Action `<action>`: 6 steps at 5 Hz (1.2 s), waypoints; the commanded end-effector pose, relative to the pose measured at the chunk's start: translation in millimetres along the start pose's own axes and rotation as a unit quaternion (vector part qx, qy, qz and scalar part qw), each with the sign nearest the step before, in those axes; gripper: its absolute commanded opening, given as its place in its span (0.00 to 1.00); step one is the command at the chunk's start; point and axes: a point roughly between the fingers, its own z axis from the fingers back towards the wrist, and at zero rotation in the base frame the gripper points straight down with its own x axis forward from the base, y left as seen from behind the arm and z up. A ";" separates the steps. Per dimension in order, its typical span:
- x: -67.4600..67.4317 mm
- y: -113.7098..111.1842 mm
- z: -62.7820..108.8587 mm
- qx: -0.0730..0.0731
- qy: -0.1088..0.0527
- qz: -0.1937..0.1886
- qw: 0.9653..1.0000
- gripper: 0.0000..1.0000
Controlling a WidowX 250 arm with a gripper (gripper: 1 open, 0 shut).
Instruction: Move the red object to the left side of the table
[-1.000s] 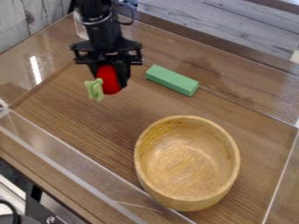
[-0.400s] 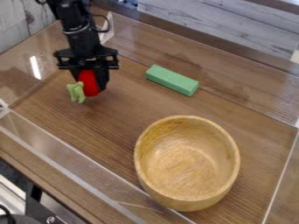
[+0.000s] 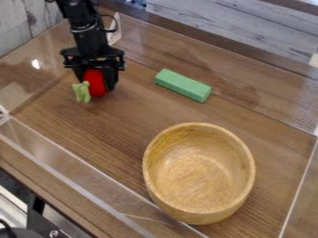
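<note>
One red toy fruit (image 3: 96,82): small, rounded, smooth-looking, with a pale green leafy end (image 3: 81,94) pointing toward the lower left of the view. Location: on the left part of the bench (image 3: 112,139), toward the upper left of the view, beneath the jaws. One robot arm (image 3: 87,33), black, with one pair of jaws, positioned around the upper part of the fruit; how far open they are, and whether they grip it, cannot be told. One green block (image 3: 183,86): flat, rectangular, plain. One bowl (image 3: 149,165): round, deep, light tan, the largest of the three items. One bench top: brown, wood-grained, flat.
</note>
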 end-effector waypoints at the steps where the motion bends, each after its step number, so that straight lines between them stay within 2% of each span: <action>1: 12.8 9.2 19.5 0.005 -0.020 0.001 1.000 1.00; 3: 20.9 -4.9 48.1 -0.004 -0.021 0.046 0.999 1.00; 5: 1.4 -29.6 76.0 -0.018 -0.028 0.026 0.999 1.00; 6: 2.1 -44.6 77.1 -0.022 -0.035 0.028 0.999 1.00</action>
